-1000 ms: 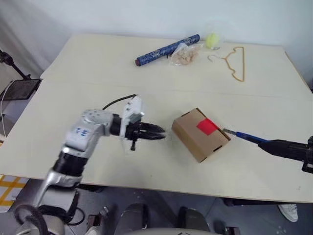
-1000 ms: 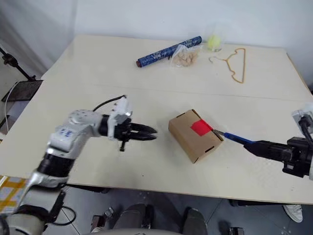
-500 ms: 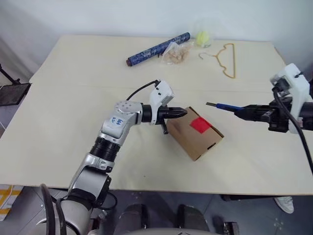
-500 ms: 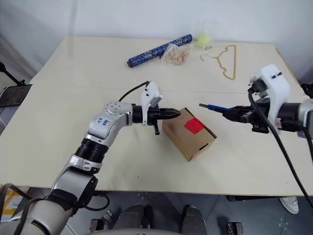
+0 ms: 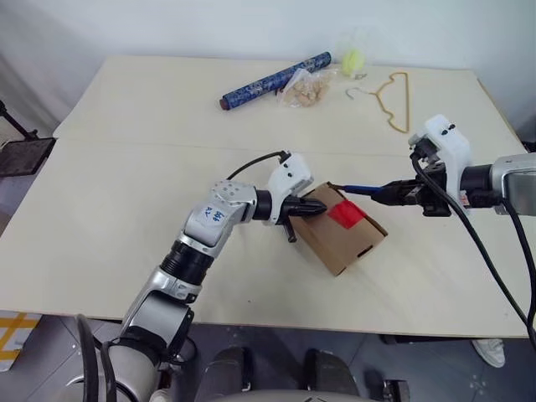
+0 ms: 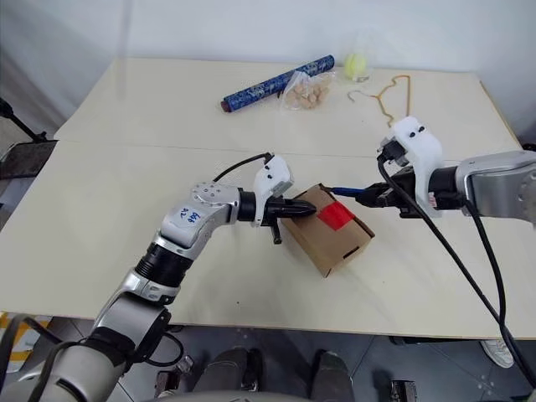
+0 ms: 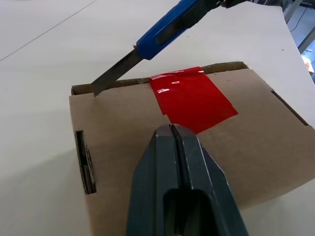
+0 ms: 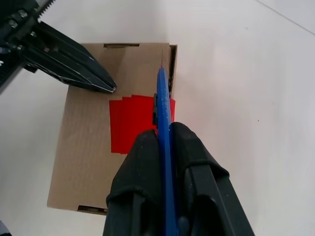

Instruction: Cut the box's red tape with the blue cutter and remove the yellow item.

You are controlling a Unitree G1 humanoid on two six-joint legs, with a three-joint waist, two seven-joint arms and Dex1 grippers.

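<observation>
Blade poised at the taped seam as 2 arms work 1 carton

Near the table's (image 5: 126, 251) front, the left gripper (image 5: 322, 207), jaws fully shut and empty, presses its tip on the box (image 5: 343, 234) top beside the red tape (image 5: 344, 214), apparently to steady it; the right gripper (image 5: 394, 194), jaws clamped on the blue cutter (image 5: 362, 189), holds the blade at the far flap edge, just short of the tape. The yellow item is at the back of the table. A patterned roll (image 5: 275, 80) lies far behind.

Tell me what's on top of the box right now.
On the box: the red tape, the shut left gripper pressing, and the blue cutter blade at the edge. Contents are hidden.
</observation>
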